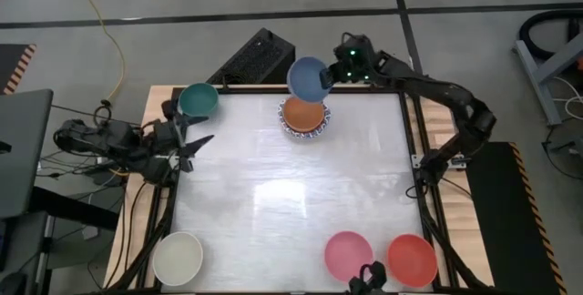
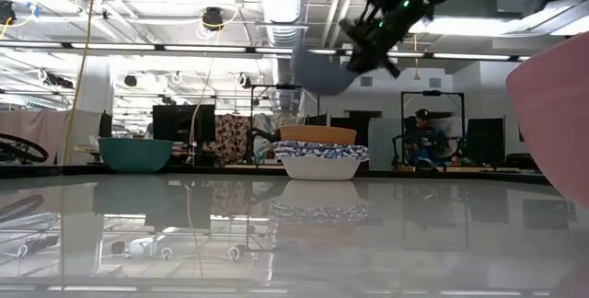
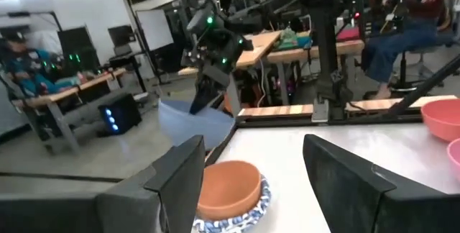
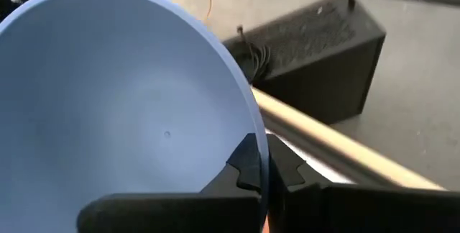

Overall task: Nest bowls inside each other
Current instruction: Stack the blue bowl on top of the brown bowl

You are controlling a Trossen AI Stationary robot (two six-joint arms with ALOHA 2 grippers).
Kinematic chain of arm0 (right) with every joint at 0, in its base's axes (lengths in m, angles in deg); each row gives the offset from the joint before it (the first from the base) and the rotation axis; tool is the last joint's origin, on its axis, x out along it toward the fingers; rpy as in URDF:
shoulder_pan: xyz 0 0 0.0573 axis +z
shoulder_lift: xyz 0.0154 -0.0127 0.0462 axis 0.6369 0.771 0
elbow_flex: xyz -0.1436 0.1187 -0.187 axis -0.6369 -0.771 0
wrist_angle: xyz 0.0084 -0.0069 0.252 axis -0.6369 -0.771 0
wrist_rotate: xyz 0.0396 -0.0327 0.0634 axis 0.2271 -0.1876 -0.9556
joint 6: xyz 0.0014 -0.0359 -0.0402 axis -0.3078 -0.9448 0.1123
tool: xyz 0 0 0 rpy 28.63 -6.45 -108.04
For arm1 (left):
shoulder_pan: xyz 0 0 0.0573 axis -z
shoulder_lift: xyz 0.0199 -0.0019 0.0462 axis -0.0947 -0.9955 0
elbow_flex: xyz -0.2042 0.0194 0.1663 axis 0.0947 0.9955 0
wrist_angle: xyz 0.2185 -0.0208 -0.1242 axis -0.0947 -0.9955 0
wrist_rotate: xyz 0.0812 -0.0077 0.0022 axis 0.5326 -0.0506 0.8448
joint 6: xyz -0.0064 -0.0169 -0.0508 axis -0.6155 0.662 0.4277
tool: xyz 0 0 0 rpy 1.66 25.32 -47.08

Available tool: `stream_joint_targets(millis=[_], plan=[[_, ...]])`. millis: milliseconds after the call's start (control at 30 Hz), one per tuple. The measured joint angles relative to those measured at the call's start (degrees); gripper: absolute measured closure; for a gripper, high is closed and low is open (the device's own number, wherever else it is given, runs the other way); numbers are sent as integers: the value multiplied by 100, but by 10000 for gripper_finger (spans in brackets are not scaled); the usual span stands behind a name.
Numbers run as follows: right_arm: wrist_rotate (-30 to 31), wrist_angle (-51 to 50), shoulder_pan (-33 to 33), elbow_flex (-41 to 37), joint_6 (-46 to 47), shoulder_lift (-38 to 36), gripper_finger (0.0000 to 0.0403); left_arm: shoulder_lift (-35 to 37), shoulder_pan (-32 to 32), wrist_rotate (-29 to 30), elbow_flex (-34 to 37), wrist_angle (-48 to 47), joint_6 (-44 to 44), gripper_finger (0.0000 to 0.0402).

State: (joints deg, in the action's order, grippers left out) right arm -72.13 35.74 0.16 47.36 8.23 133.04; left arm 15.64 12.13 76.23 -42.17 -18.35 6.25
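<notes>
My right gripper (image 1: pixel 330 75) is shut on a blue bowl (image 1: pixel 307 76), held in the air over the table's far edge. Just nearer stands an orange bowl (image 1: pixel 303 112), nested in a stack of white bowls with blue patterned rims (image 1: pixel 304 132). A teal bowl (image 1: pixel 198 100) sits at the far left corner. A cream bowl (image 1: pixel 178 257) sits near left, and a pink bowl (image 1: pixel 348 253) and a red bowl (image 1: pixel 412 259) near right. My left gripper (image 1: pixel 194 143) hangs open by the left edge, with nothing between its fingers (image 3: pixel 180 179). My right gripper pinches the blue bowl's rim (image 4: pixel 253 129), one finger (image 4: pixel 243 167) inside the bowl and the other outside. The fingers come from the table's right, slanting down. The bowl (image 2: pixel 317 70) is lifted clear and tilted, higher than the orange bowl (image 2: pixel 317 134).
A black box (image 1: pixel 256 58) stands on the floor behind the far edge. In the low view a person sits in the room beyond (image 2: pixel 425 137). The middle of the white tabletop (image 1: pixel 291 195) holds no objects.
</notes>
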Motion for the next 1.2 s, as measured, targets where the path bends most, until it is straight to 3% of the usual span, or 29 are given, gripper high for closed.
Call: stream_joint_targets(millis=[467, 667, 967, 1200], plan=[[-334, -466, 7, -18, -486, 908, 394, 87, 0, -2, 0, -724, 795, 175], [-897, -301, -61, -16, -494, 1218, 390, 87, 0, 0, 0, -730, 869, 175], [-957, -334, -102, -12, -585, 1368, 344, 85, -5, 111, 0, -728, 900, 175], [-930, -546, -124, -14, -655, 1314, 290, 53, -5, 579, 0, -899, 1251, 175]])
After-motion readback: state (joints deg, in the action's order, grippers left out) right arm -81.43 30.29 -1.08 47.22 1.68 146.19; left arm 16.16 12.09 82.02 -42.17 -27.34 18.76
